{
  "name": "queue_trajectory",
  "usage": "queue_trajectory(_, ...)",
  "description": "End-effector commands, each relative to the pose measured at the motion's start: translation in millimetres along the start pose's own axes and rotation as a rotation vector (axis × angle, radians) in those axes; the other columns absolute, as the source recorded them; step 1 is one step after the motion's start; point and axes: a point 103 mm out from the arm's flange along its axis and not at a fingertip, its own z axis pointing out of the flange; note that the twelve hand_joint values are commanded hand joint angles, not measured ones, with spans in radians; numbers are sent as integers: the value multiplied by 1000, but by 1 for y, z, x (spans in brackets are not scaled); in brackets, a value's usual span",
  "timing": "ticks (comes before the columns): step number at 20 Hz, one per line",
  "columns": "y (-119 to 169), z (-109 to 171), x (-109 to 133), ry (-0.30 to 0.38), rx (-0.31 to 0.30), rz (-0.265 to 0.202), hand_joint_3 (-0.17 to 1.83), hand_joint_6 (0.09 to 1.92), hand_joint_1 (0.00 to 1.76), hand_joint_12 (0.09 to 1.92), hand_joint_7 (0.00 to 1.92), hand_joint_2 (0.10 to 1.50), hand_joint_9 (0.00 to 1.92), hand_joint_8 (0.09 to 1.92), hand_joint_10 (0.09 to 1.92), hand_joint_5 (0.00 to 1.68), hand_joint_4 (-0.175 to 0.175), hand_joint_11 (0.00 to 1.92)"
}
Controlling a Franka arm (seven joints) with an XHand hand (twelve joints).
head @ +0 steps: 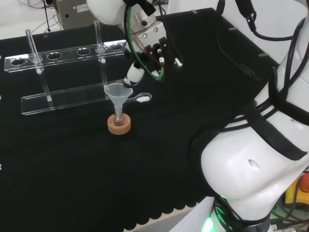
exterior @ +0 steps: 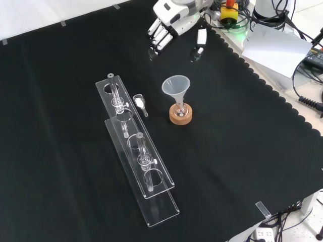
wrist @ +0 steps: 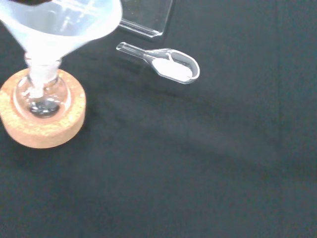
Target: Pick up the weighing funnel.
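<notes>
Front view: the hand [exterior: 166, 22] hovers with straight fingers [exterior: 160, 38], holding nothing, well apart from the weighing funnel [exterior: 140, 103] lying beside the rack [exterior: 151, 191].

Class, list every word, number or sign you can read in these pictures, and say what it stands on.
None: no readable text shows on the weighing funnel, the funnel, the cork ring or the clear rack.

Head, front, wrist; shared weighing funnel [head: 143, 98] [exterior: 140, 103] [wrist: 172, 67]
</notes>
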Motion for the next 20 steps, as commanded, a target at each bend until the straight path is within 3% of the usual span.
queue_trajectory(1, 7, 8, -18, 23, -8, 3, 513, 87, 649, 1361, 316, 634, 622, 678, 603, 352, -34, 388)
queue_trajectory(8, 27, 23, -43, 79, -32, 15, 522, 87, 659, 1360, 348, 637, 645, 677, 600, 374, -37, 399)
queue_trajectory(20, 80, 70, -71, 191, -20, -18, 598, 87, 775, 1314, 516, 627, 745, 670, 550, 488, -43, 462)
